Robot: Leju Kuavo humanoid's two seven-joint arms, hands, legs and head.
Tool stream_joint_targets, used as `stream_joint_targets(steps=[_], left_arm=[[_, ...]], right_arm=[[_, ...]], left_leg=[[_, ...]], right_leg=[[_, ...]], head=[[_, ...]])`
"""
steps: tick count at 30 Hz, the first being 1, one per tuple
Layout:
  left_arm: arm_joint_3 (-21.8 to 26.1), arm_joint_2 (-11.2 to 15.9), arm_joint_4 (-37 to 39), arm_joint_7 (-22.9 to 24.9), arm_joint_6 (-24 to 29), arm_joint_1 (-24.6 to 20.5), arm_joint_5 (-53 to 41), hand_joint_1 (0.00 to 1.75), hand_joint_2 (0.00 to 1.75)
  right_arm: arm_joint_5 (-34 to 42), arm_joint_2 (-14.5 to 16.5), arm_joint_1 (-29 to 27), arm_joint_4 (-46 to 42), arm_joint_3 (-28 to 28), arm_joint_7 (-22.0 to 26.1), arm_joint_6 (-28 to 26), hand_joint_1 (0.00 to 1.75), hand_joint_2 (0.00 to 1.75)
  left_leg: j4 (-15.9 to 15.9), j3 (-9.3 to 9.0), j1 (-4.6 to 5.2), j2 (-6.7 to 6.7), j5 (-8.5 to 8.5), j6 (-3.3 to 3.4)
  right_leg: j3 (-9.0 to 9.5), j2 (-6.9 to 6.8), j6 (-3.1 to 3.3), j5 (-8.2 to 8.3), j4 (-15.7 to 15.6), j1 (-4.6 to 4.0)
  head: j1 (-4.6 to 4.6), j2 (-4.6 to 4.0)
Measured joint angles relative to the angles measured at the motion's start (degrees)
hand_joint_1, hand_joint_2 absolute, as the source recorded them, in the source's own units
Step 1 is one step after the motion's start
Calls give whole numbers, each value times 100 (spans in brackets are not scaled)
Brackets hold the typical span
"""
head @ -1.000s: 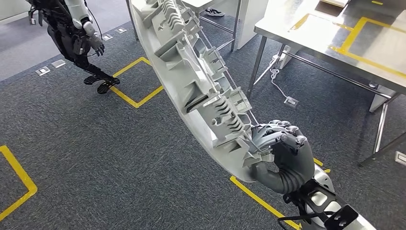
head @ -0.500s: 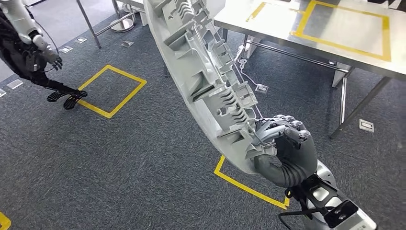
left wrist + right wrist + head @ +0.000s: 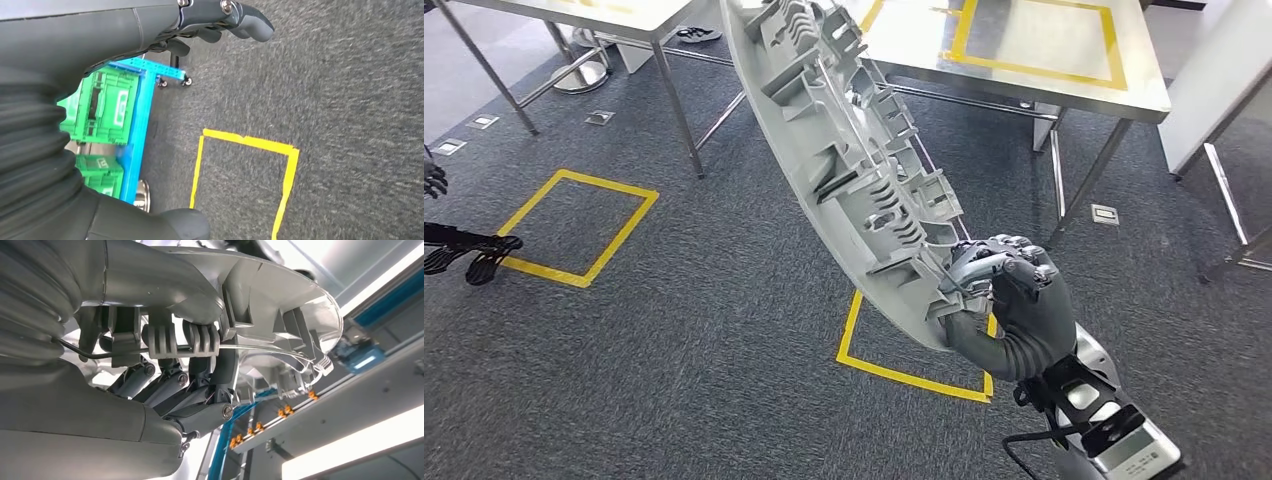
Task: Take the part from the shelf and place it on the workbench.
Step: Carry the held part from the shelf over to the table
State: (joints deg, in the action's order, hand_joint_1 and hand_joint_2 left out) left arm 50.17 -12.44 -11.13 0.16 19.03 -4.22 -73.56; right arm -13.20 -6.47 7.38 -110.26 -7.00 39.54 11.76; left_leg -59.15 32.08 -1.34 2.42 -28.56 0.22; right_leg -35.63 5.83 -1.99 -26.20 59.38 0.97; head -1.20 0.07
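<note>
light: bright, even | glare: workbench (image 3: 1024, 60) top, ceiling strips | blur: slight in left wrist view

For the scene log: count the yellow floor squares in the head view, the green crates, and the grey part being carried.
Yellow floor squares: 2
Green crates: 2
Grey part: 1
Total: 5

Right hand (image 3: 1014, 300) dark grey, ribbed wrist cover; silver forearm, black cable; left hand (image 3: 100, 30) grey.

Head view looks down; wrist views sit close behind each robot hand (image 3: 1014, 300).
</note>
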Motion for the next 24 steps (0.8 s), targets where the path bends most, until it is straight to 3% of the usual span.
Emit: stream_joint_targets(steps=[2,4,5,6,7,8,10,11,13,14,16,18,20,21,22,24], left_arm=[[1,-11,-4,-4,3,2,20,0,175],[2,-19,-4,-9,3,13,32,0,175],[3,-20,-4,-9,3,13,34,0,175],[3,-22,-4,-9,3,10,35,0,175],[3,-28,-4,-9,3,6,35,0,175],[3,-38,-4,-10,3,1,34,0,175],[3,-58,-4,-10,3,-3,32,0,175],[3,-66,-3,-10,2,-5,29,0,175],[3,-81,-3,-7,-4,-13,23,0,175],[3,-87,-3,-2,-6,-20,16,0,175],[3,-91,-5,-2,-5,-27,-8,0,175],[3,-88,-4,-38,14,-22,-34,0,175],[2,-88,-3,-71,49,-8,-44,0,175],[2,-88,-2,-75,68,0,-44,0,175],[2,-88,-2,-70,90,6,-44,0,175],[3,-91,1,-62,131,5,-43,0,175]], right_arm=[[-27,0,13,28,15,-1,2,175,175],[-37,0,19,68,17,-1,4,175,175],[-37,0,18,87,20,-1,4,175,175],[-37,0,18,105,26,-1,5,175,175],[-35,0,20,120,35,-1,6,175,175],[-35,0,24,130,45,-1,7,175,175],[-39,0,38,144,66,0,9,175,175],[-45,-1,42,147,78,1,9,175,175],[-64,-2,41,155,110,0,9,175,175],[-74,0,33,157,128,0,11,175,175],[-91,7,25,160,159,0,26,175,175],[-113,22,7,161,175,0,46,175,175],[-134,40,-31,161,195,-1,68,175,175],[-143,46,-50,161,209,-1,80,175,175],[-152,52,-68,160,226,-1,93,175,175],[-176,63,-102,155,261,-1,122,175,175]], left_leg=[[22,-3,10,-163,8,61],[20,-1,34,-342,-10,89],[19,-4,42,-430,-19,95],[18,-13,46,-512,-29,95],[18,-29,49,-589,-43,90],[18,-53,53,-659,-59,81],[19,-96,78,-778,-96,40],[21,-111,88,-827,-108,13],[46,-148,97,-938,-122,-47],[50,-167,94,-945,-140,-82],[-149,-104,89,-707,-292,-135],[-829,228,76,-361,-630,-161],[-1506,605,72,-261,-838,-175],[-1571,675,67,-256,-775,-179],[-1394,630,59,-256,-600,-181],[-627,325,34,-230,-176,-189]], right_leg=[[-274,-397,-38,-304,550,-17],[-657,-539,-68,-631,1329,-13],[-759,-549,-73,-668,1534,-12],[-737,-560,-69,-590,1501,-13],[-579,-596,-54,-416,1214,-18],[-336,-690,-26,-219,777,-31],[47,-916,61,11,69,-87],[113,-973,99,31,-75,-113],[95,-875,157,29,-112,-134],[102,-810,183,44,-136,-114],[136,-707,244,74,-190,-60],[153,-626,283,80,-203,-31],[153,-535,293,70,-193,-30],[155,-492,289,64,-184,-28],[159,-452,277,55,-173,-22],[166,-391,226,22,-133,-13]], head=[[-36,0],[-47,0],[-47,0],[-48,0],[-48,0],[-49,0],[-46,0],[-43,0],[-43,0],[-41,0],[-26,0],[2,0],[13,0],[13,0],[14,0],[19,0]])
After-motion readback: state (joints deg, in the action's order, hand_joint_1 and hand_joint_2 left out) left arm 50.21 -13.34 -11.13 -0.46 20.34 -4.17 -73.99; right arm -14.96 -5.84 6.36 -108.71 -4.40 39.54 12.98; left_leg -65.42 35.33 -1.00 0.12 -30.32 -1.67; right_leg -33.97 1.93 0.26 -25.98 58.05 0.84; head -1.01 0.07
